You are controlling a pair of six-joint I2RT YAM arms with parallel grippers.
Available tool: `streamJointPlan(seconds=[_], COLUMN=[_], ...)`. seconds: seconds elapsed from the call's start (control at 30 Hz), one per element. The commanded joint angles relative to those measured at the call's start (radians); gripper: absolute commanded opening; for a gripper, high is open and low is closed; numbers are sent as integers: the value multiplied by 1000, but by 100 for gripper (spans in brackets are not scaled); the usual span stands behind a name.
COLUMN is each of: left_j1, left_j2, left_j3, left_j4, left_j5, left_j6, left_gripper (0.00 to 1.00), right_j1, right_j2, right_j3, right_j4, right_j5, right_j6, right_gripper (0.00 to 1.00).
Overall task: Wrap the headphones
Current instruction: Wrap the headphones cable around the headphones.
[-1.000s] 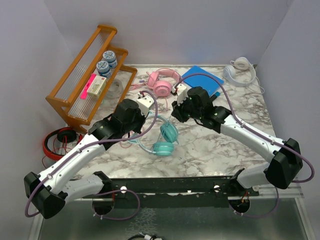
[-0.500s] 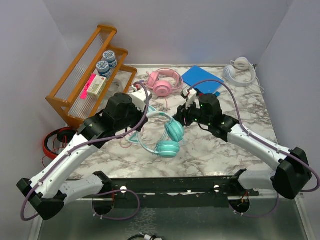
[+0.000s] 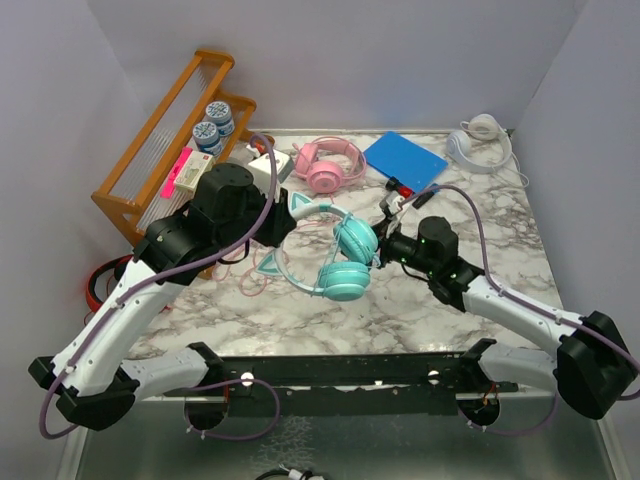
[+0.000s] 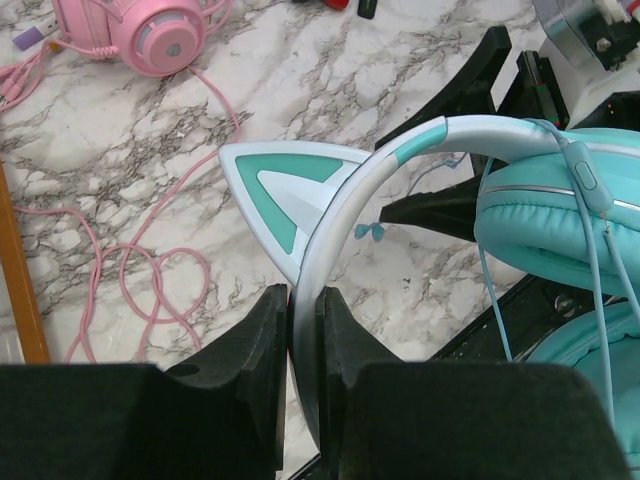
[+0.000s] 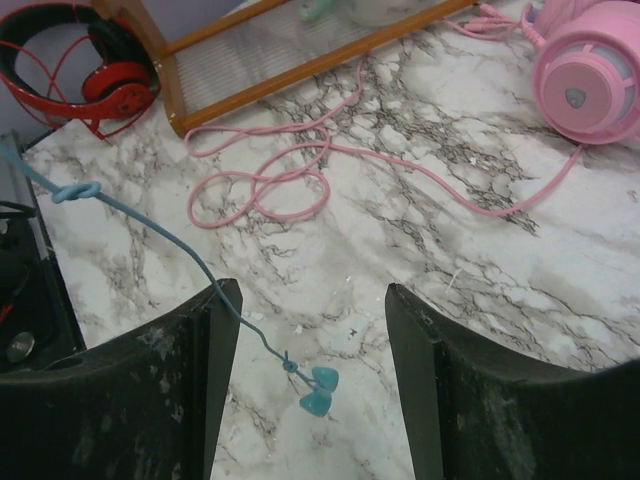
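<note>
A: Noted: left gripper (image 4: pixel 302 302) pinches the cat-ear headband (image 4: pixel 350 190); teal headphones (image 3: pixel 345 280) are at the middle of the table (image 3: pixel 420 300). And the right gripper (image 5: pixel 312 292)?

B: Spread, holding nothing; the teal cable (image 5: pixel 75 190) runs loose between its fingers. I'd close near the plug end (image 5: pixel 315 392), then wind snugly round the band, clear of the pink pair (image 3: pixel 325 168) behind.

2 white arms (image 3: pixel 120 320), black joints (image 3: pixel 225 200), lilac cables (image 3: pixel 478 222)
</note>
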Motion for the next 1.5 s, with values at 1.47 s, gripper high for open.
streamJointPlan(seconds=[1.47], left_j1=[-5], left_j2=[105], left_j3=[274], left_j4=[16], left_j5=[49], left_j6=[-134], left_gripper=[0], right_j1=[-4], right_j2=[76], right_j3=[-151], right_j4=[363], right_j5=[-329], right_j6=[60], right_gripper=[33])
